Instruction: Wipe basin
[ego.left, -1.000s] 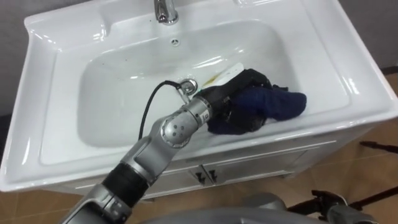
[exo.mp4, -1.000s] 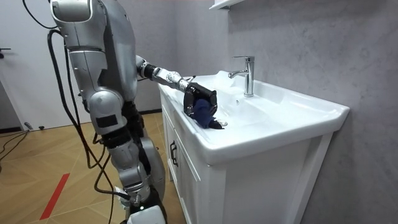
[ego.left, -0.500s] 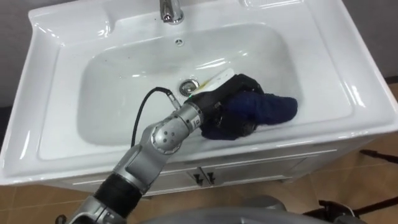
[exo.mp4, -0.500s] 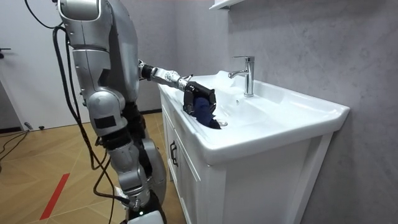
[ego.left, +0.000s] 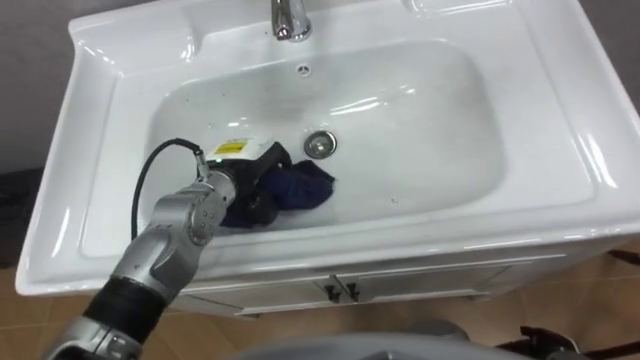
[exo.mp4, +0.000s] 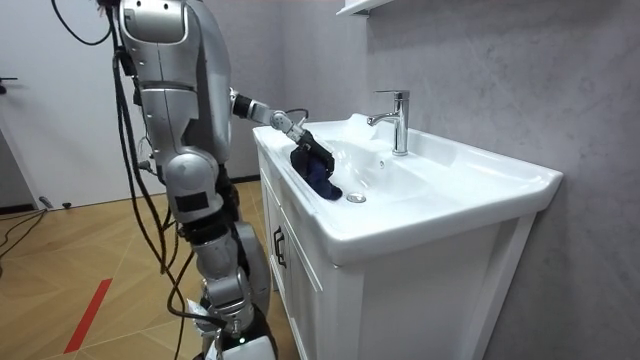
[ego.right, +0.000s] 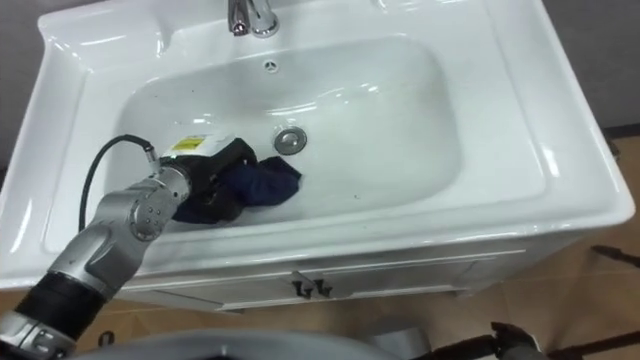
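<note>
The white basin (ego.left: 540, 110) lies below me, with a chrome drain (ego.left: 320, 145) in its bowl and a chrome tap (ego.left: 290, 18) at the back. A dark blue cloth (ego.left: 298, 188) is bunched on the bowl's near left slope, just left of the drain. My left hand (ego.left: 255, 170), black, reaches in from the lower left and is curled on the cloth's left part, pressing it against the bowl. The right eye view has the same hand (ego.right: 215, 170) and cloth (ego.right: 265, 182). In the room view I stand at the cabinet's front corner, left arm stretched into the basin (exo.mp4: 318, 170).
The basin tops a white cabinet (ego.left: 400, 285) with two small door handles. A flat rim runs all round the bowl. A grey wall stands behind the tap, and wooden floor lies to either side of the cabinet.
My left hand has dragged the cloth from right of the drain across the bowl to its left side. The cloth is now more bunched. The eye view has shifted as well.
</note>
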